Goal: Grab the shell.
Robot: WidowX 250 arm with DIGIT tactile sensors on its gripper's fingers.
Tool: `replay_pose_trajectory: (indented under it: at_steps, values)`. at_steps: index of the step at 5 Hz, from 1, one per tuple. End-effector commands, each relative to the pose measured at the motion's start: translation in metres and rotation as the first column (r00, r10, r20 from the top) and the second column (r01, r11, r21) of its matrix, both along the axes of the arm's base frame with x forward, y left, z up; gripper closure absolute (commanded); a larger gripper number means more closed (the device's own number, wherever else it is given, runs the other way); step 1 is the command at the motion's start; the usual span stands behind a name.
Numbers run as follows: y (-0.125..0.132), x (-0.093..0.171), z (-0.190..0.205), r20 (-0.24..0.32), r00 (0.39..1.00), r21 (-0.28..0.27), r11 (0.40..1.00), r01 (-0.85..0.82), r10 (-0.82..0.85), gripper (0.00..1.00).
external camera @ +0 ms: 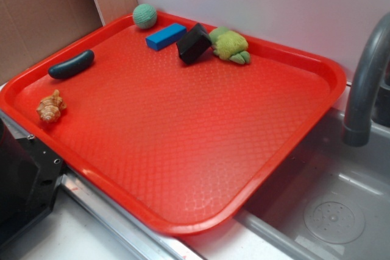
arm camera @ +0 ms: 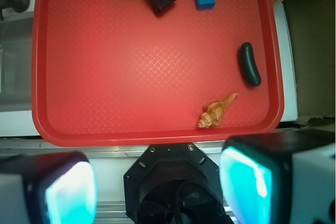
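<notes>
The shell [external camera: 50, 107] is a small tan-orange spiral conch lying on the red tray [external camera: 183, 126] by its near-left rim. In the wrist view the shell [arm camera: 216, 112] sits near the tray's [arm camera: 131, 66] lower right edge, pointed tip aimed up and right. My gripper [arm camera: 157, 187] is open, its two cyan-padded fingers [arm camera: 247, 182] spread wide at the bottom of the frame, high above the robot base and well short of the shell. Nothing is between the fingers. The exterior view does not show the gripper.
Along the tray's far edge lie a green ball [external camera: 144, 16], blue block [external camera: 166, 36], black block [external camera: 194, 43] and green plush toy [external camera: 230, 45]. A dark oblong piece [external camera: 71, 64] lies near the shell. Grey faucet [external camera: 365, 77] and sink [external camera: 329, 199] are right; black robot base [external camera: 21, 175] left.
</notes>
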State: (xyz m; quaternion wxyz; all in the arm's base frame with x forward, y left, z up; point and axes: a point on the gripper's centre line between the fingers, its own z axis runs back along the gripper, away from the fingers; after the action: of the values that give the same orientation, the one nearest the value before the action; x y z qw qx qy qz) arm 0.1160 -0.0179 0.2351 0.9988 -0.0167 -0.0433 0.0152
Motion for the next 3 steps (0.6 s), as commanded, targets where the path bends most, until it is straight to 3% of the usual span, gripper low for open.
replay_pose_trajectory:
  at_steps: [1, 2, 3]
  values:
    - [0.0, 0.0, 0.0, 0.0, 1.0, 0.0, 1.0, 0.0, 0.0, 0.0]
    - [0.013, -0.005, -0.05, -0.073, 0.966, -0.047, 0.967, -0.25, 0.247, 0.0]
    - [0.018, -0.013, -0.084, -0.114, 0.873, -0.076, 0.872, -0.484, 0.474, 0.0]
